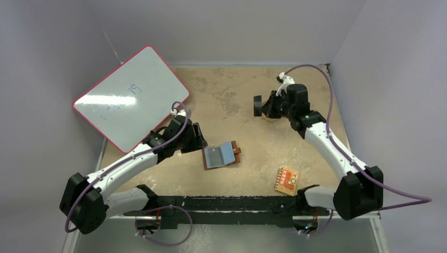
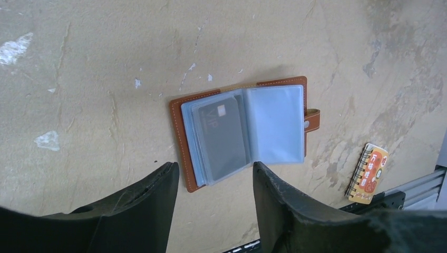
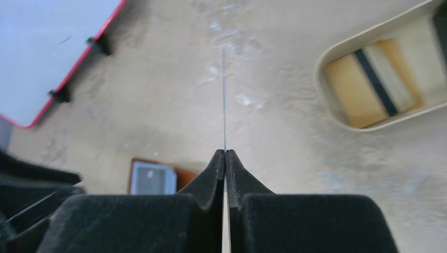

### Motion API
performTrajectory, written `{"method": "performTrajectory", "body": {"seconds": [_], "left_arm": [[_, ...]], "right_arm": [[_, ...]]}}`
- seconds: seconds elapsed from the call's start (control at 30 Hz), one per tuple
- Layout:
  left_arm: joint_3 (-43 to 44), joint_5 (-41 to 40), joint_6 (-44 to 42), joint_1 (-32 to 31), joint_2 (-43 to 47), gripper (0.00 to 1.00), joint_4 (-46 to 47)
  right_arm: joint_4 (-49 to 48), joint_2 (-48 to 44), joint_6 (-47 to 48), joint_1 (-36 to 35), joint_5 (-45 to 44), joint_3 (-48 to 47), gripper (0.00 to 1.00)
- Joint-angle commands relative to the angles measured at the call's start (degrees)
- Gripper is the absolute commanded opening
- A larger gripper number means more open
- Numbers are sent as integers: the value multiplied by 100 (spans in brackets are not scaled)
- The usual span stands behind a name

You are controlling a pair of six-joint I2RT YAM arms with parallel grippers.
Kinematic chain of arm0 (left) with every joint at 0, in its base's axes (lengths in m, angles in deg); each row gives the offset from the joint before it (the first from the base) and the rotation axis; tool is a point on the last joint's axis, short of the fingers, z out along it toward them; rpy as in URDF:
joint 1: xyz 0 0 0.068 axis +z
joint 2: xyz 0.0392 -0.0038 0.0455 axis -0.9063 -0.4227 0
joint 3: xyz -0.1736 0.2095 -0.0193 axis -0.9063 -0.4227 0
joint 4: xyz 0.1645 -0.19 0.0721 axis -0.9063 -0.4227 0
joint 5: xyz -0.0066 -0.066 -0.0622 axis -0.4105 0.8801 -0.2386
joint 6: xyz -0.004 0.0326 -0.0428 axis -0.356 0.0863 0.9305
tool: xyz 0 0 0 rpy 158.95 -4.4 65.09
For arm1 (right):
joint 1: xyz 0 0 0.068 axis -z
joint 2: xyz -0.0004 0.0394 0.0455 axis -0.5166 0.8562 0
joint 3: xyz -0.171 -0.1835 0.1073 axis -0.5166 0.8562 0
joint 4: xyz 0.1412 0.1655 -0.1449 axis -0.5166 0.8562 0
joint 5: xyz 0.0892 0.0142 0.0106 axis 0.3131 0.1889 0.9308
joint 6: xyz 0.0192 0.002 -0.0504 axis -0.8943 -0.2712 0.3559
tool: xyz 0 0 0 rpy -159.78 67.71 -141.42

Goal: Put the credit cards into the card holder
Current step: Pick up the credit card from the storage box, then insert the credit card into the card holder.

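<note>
The right tool (image 3: pixel 225 153) is clamped shut on a credit card (image 3: pixel 224 100). The card stands edge-on from the fingertips and shows only as a thin, straight line. This tool hangs over the far right of the desk (image 1: pixel 232 89), near the tan dish (image 3: pixel 337 113).

The card looks light, thin and stiff, with slick faces. Pinched at one edge it should hold its line, yet it could pivot or slip if its leading edge catches on a pocket mouth.

The card holder (image 1: pixel 222 155) lies open and flat near the middle of the desk, to the near left of that tool and well apart from it. Its clear pockets look soft and would likely buckle or skid under a push. One dark card (image 2: pixel 219 139) already sits in one of them.

The left tool (image 2: pixel 213 167) hovers just left of the holder, with its jaws spread and empty. It seems well placed to steady the holder by its brown cover.
</note>
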Motion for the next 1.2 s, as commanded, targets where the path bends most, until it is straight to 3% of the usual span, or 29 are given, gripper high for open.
{"method": "performTrajectory", "body": {"seconds": [0.0, 0.27, 0.37, 0.77, 1.17], "left_arm": [[-33, 221, 167, -13, -197, 49, 596], [-157, 219, 220, -8, -522, 9, 946], [-318, 311, 280, -14, -643, 0, 1163], [-819, 441, 399, -11, -1183, 0, 1860], [-1061, 235, 254, -14, -1426, 0, 1927]], "right_arm": [[-665, -488, -878, -547, 535, 525, 0], [-1603, -589, -1890, -1519, 680, 1222, 0], [-1748, -476, -2062, -1784, 666, 1319, 0], [-2205, -41, -2705, -2594, 423, 1878, 0], [-2522, 548, -2694, -2634, 260, 2199, 0]]}}
